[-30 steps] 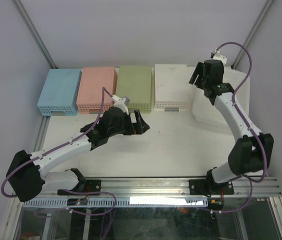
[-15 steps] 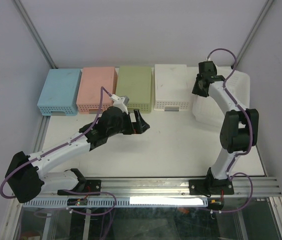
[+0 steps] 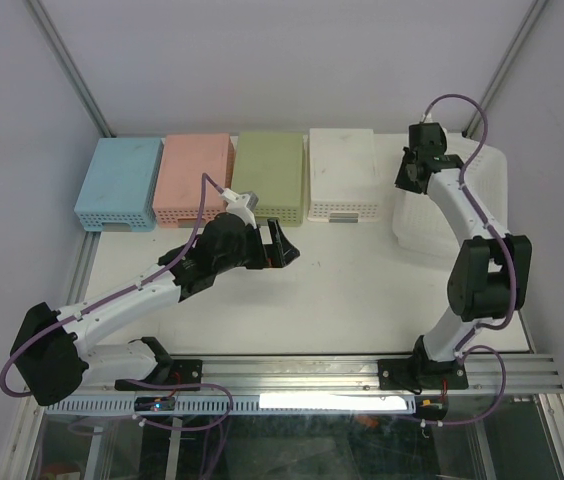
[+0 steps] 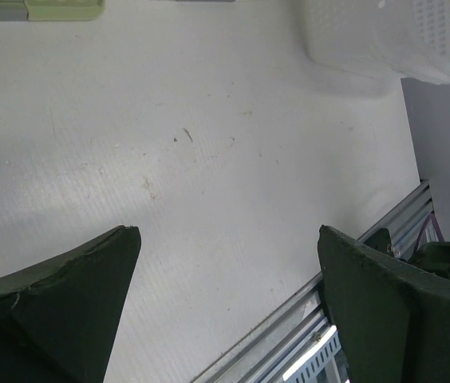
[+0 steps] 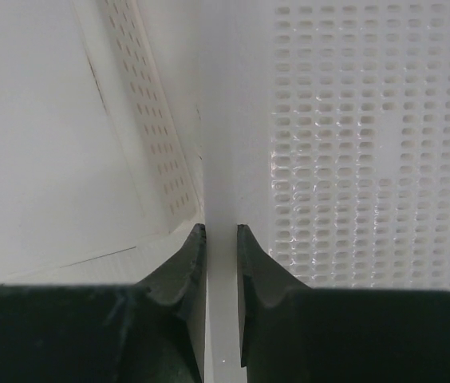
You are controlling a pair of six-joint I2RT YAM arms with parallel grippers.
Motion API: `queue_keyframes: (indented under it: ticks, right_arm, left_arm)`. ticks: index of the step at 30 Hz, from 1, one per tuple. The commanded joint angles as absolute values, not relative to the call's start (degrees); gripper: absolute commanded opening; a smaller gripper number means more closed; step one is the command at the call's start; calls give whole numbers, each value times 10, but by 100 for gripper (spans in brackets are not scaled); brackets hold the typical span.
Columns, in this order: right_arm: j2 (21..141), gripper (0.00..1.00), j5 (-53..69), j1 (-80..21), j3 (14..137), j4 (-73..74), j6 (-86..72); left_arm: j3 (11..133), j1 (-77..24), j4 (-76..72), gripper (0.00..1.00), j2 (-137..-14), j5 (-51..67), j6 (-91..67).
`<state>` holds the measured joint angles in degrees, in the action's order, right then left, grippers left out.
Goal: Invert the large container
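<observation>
We note right gripper at upper right of top view: jaws nearly together, pinching thin perforated wall of large container. Container rests on counter, just right of small white bin. Left gripper at mid-frame: jaws spread wide, above counter, touching nothing.
</observation>
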<state>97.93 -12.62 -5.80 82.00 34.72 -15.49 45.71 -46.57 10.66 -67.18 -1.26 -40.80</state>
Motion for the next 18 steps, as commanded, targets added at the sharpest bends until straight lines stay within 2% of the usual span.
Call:
queue_keyframes:
  ticks: [1,18]
  right_arm:
    - [901,2,-131,-46,825,340,-149]
    - [747,0,-129,-42,856,372,-142]
  left_arm:
    - [467,-472,80,99,-671,-3,-404]
    - [464,-473,75,99,-672,1,-405]
